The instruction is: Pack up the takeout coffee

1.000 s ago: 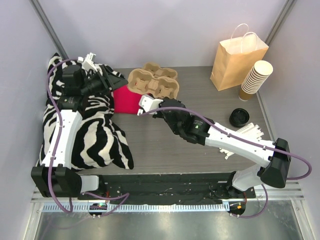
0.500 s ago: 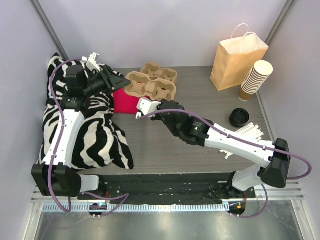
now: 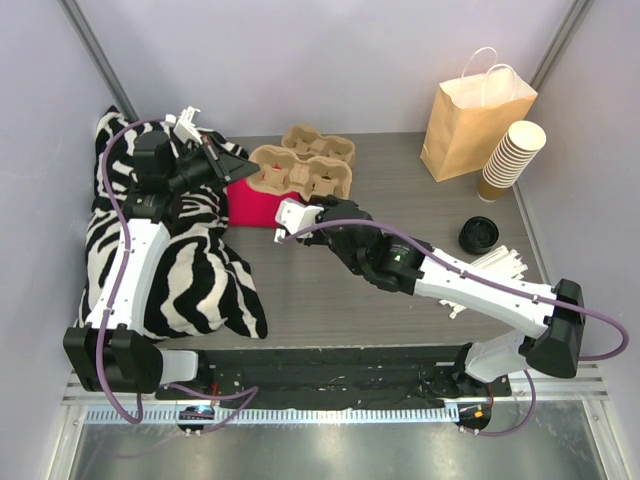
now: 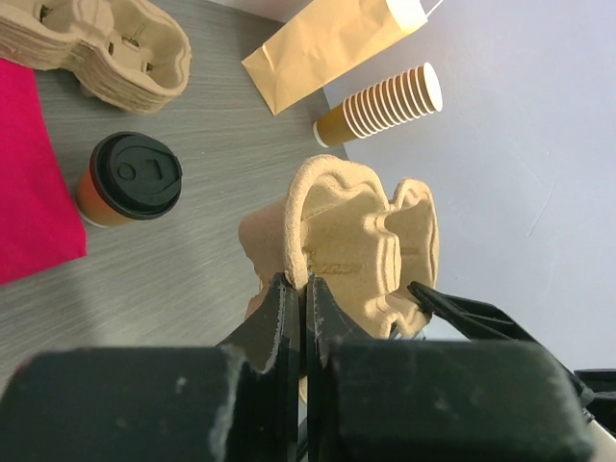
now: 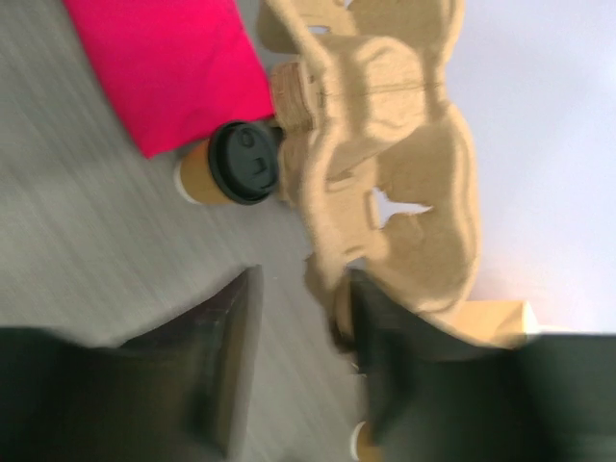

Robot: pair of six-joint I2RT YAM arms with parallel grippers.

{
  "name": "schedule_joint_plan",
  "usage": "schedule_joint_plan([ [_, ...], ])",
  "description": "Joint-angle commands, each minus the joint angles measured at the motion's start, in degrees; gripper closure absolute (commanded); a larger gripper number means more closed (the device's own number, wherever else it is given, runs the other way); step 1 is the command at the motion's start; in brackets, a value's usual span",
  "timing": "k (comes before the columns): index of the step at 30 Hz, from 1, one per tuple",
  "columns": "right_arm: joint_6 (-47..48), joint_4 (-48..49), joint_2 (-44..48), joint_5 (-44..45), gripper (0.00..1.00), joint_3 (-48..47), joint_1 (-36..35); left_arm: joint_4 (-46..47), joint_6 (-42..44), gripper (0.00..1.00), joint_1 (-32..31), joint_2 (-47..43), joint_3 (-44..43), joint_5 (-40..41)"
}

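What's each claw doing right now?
Left claw: closed on the edge of the pulp cup carrier.
Right claw: open, gripping nothing.

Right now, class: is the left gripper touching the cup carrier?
Touching. The left wrist view shows the left gripper shut on the cup carrier at its rim.

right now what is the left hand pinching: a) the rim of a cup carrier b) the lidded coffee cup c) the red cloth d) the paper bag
a, the left hand is shut on the rim of the cup carrier in its wrist view; the coffee cup stands apart
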State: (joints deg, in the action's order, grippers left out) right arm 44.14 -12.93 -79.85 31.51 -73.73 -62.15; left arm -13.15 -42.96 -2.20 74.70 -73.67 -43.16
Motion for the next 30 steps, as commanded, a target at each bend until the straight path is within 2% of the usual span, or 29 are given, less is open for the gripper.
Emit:
schedule_joint_plan([
  [1, -2.56, -5.34, 3.3, -4.69, 0.37, -4.83, 0.54, -0.03, 1.65, 1.0, 0.09, -0.25, -0.6, -0.09],
  [3, -4.58, -8.58, 3.56, -7.32, 0.28, -6.41, 1.85, -0.13, 1.56, 1.0, 0.35, -0.25, -0.6, -0.79],
  [5, -6.25, -10.53, 4.35, -9.61, 0.26, -9.05, 4.92, 0.66, 1.56, 1.0, 0.53, -0.43, -0.6, -1.75],
  [6, -8.17, -11.84, 4.97, -13.45, 0.22, -9.93, 6.24, 1.1, 1.65, 1.0, 0.53, -0.6, -0.34, -3.06],
  [9, -13.44, -15.0, 6.03, -21.28, 0.2, -15.28, 15.01, 1.63, 3.32, 1.0, 0.7, -1.04, 0.01, -6.39],
  [11, -16.18, -18.08, 3.23, -24.99, 0.2, -22.13, 23.97, 2.95, 3.67, 1.0, 0.7, -1.39, 0.63, -7.2],
  [13, -19.07, -22.39, 0.33, -29.02, 0.2, -28.53, 29.87, 3.56, 4.28, 1.0, 0.61, -1.83, 1.42, -7.64],
  [14, -19.7, -23.71, -2.91, -30.26, 0.2, -30.57, 36.25, 3.48, 4.55, 1.0, 0.61, -1.92, 1.51, -7.73],
  [19, -24.52, -31.45, -13.38, -39.03, 0.22, -44.44, 50.88, 3.04, 6.83, 1.0, 0.61, -2.45, 1.6, -8.0],
  [24, -24.63, -35.59, -22.95, -40.03, 0.23, -54.49, 57.57, 2.16, 10.61, 1.0, 0.61, -3.94, 2.12, -7.91],
  [30, -21.82, -36.29, -29.82, -36.79, 0.25, -60.12, 58.9, -2.14, 17.55, 1.0, 0.26, -4.47, 1.25, -6.94],
])
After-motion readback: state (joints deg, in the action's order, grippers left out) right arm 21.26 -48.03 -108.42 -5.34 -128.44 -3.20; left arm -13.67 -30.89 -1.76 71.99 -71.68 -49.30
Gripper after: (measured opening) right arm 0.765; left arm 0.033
